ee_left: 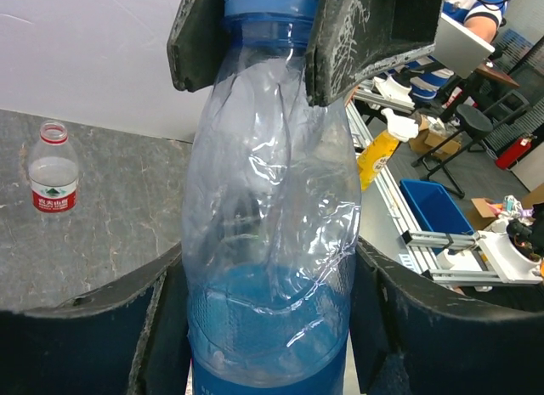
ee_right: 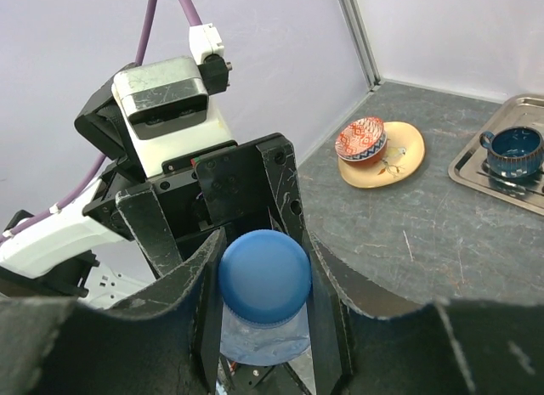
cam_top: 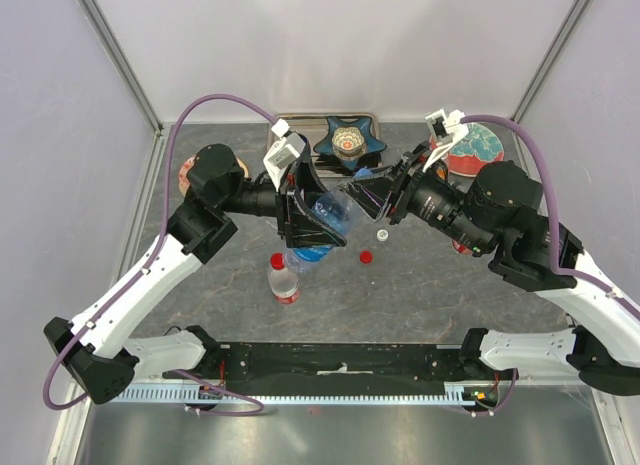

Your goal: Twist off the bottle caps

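My left gripper [cam_top: 312, 217] is shut on the body of the blue-tinted bottle [cam_top: 325, 225] and holds it tilted above the table; in the left wrist view [ee_left: 268, 327] the bottle [ee_left: 272, 234] fills the gap between the fingers and is crumpled. My right gripper [cam_top: 372, 190] is shut on its blue cap [ee_right: 263, 276], with a finger pressed against each side. A clear bottle with a red-and-white label [cam_top: 283, 281] stands on the table, also in the left wrist view [ee_left: 53, 170]. A loose white cap [cam_top: 381, 234] and a loose red cap [cam_top: 366, 256] lie near it.
A metal tray [cam_top: 300, 125] at the back holds a star-shaped plate [cam_top: 348, 140] and a dark blue cup [ee_right: 514, 151]. A yellow plate with a patterned bowl [ee_right: 363, 140] sits far left. A red-rimmed bowl [cam_top: 476, 148] sits far right. Something red [cam_top: 460, 248] peeks from under the right arm.
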{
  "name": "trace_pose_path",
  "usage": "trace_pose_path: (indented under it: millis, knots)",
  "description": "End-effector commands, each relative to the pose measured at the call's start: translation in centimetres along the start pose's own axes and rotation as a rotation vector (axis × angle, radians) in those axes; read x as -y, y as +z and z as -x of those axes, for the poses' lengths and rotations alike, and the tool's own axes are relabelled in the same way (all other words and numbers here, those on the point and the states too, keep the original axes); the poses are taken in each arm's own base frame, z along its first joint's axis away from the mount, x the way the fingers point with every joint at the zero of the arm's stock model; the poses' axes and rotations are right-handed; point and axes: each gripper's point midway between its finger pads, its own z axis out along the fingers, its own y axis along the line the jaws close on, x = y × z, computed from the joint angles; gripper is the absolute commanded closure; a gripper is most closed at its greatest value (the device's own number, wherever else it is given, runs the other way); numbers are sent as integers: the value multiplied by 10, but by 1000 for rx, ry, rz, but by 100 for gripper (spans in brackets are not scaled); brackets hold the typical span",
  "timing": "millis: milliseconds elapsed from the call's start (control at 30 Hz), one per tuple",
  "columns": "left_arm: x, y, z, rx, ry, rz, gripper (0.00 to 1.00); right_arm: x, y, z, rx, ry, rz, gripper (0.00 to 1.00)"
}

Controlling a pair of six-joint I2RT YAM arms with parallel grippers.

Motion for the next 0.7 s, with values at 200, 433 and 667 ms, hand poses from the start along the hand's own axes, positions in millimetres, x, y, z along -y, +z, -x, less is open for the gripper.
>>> trace_pose_path:
  millis: [200,433,667]
  knots:
    - [-18,-8,0,42,126,163,49,12,-17,39,124,3,-91,9]
    - [-48,-16,16,126,273,461,51,23,-29,71,228,33,-188,2]
    - [-78,-27,31,204,389,799,55,48,-13,59,232,87,-331,7]
